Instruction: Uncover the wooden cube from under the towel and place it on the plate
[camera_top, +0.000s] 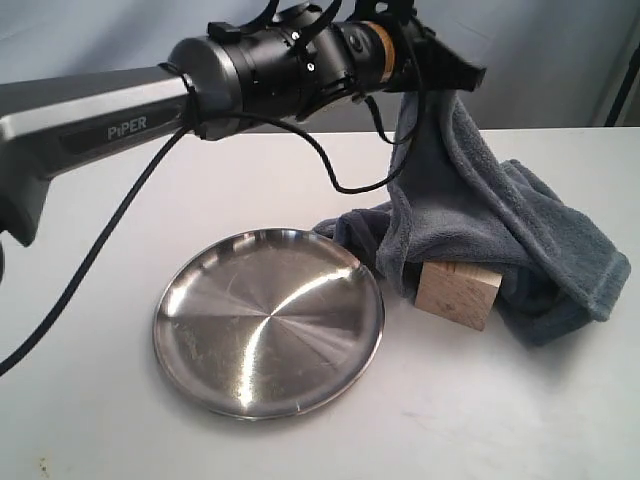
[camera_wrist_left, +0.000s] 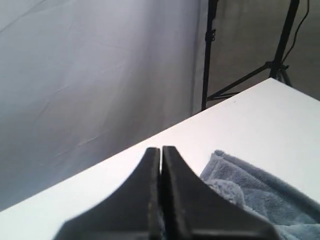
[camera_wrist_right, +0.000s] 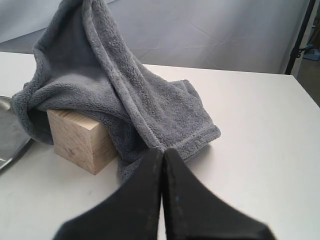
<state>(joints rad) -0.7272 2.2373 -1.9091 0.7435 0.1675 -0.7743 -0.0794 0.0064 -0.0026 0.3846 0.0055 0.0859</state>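
My left gripper (camera_top: 445, 75) (camera_wrist_left: 161, 148) is raised above the table and shut on a corner of the blue-grey towel (camera_top: 480, 210) (camera_wrist_left: 250, 190), which hangs from it in a peak. The lifted cloth bares the front of the wooden cube (camera_top: 458, 292) (camera_wrist_right: 80, 140); the towel (camera_wrist_right: 125, 85) still drapes over the cube's top and far side. The steel plate (camera_top: 270, 320) lies empty on the table just left of the cube, and its rim (camera_wrist_right: 10, 135) shows in the right wrist view. My right gripper (camera_wrist_right: 163, 150) is raised, shut and empty, pointing at the towel's hem beside the cube.
A black cable (camera_top: 350, 185) loops down from the left arm between plate and towel. A grey backdrop hangs behind the white table (camera_top: 500, 420). Black stand legs (camera_wrist_left: 280, 45) rise past the table's far edge.
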